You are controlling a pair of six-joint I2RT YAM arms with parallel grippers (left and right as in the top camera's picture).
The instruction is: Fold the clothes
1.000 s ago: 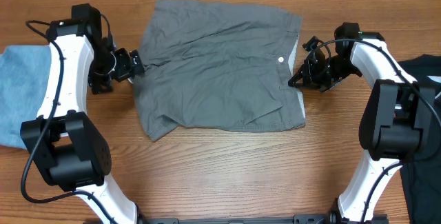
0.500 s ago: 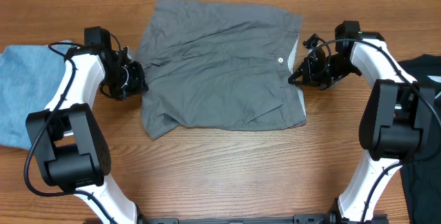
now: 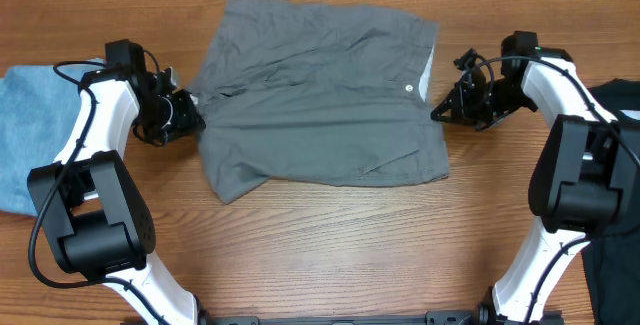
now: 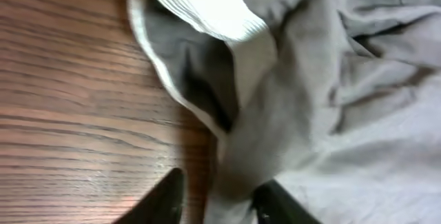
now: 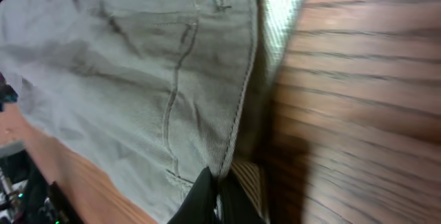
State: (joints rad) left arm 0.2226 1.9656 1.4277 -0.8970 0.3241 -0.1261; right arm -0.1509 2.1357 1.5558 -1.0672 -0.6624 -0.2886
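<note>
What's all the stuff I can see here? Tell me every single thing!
shorts: one, grey, spread out mid-table
button: one, white, on the shorts' right side
folded cloth: one, light blue, table's left edge
garment: one, black, table's right edge
table: one, brown wood, under everything
arms: two, white and black, one each side
left fingers: black, parted around the shorts' left edge
right fingers: black, shut on the shorts' right edge

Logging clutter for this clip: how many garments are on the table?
3: grey shorts at centre, a light-blue garment at left edge, a black garment at right edge, partly cropped.
</note>
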